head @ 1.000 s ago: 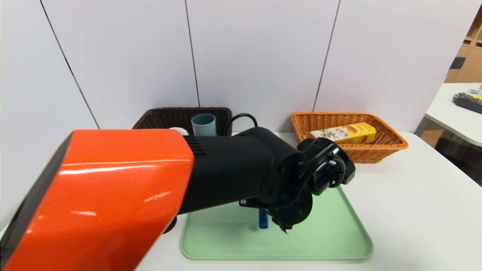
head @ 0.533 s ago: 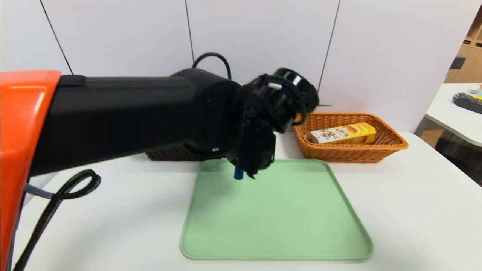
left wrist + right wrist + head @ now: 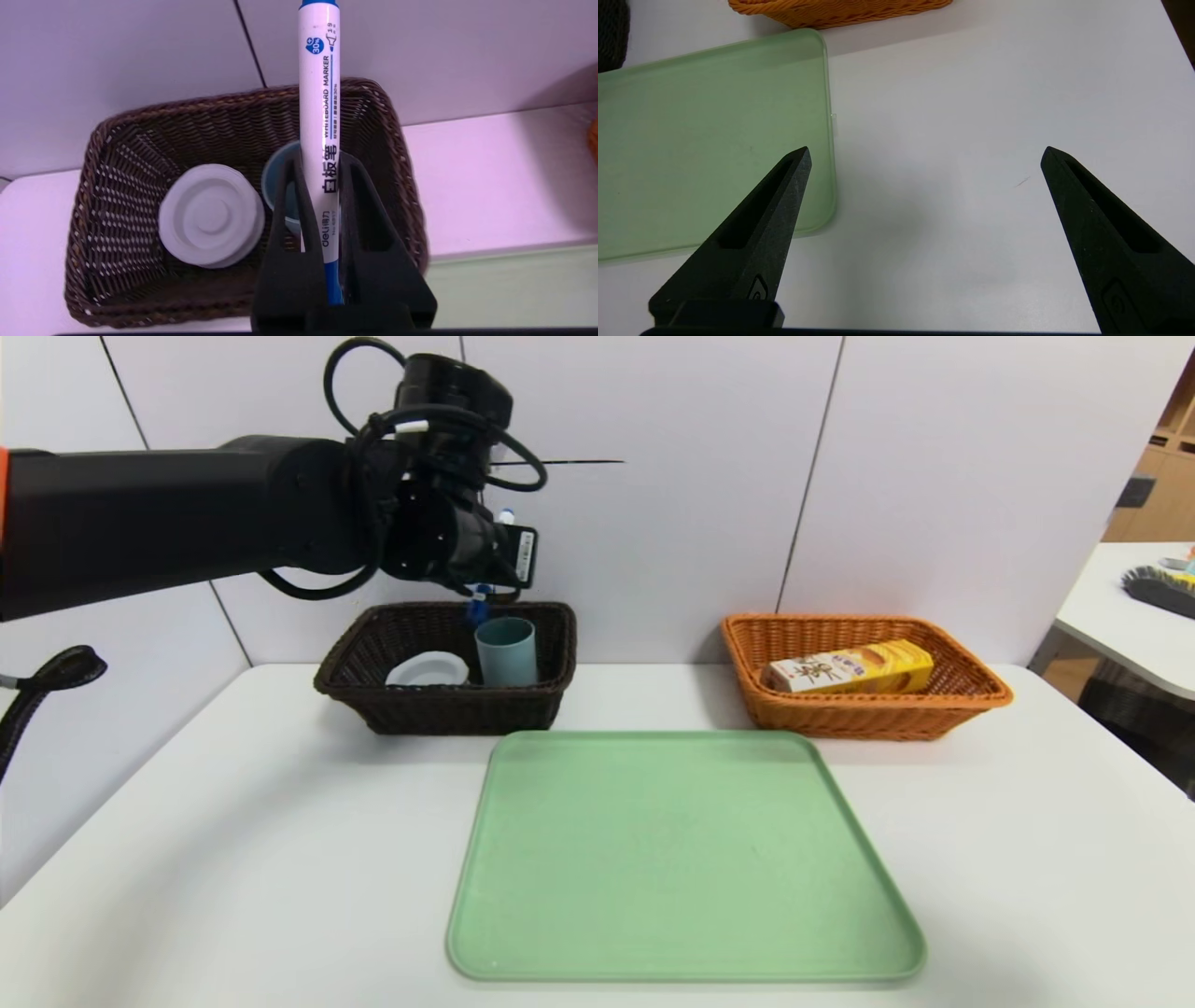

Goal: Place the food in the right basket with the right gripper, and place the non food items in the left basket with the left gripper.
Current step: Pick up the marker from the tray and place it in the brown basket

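The white marker [image 3: 318, 140] with blue cap is held between the jaws of the left gripper [image 3: 321, 186], which are closed on its barrel; the marker hangs in the air above the dark brown basket [image 3: 420, 714], over the dusty-blue cup [image 3: 505, 651]; this cup stands upright inside the basket, just beside the round white plastic piece [image 3: 428, 669] that lies flat on the basket floor; the yellow and white carton [image 3: 848, 668] lies in the orange-tan basket [image 3: 971, 695] at the right; between the two baskets, nearer to the robot, the green tray [image 3: 686, 859] rests on the white surface [image 3: 233, 859]; the right gripper [image 3: 924, 158] hovers above the surface beside the tray, its jaws wide apart and holding nothing.
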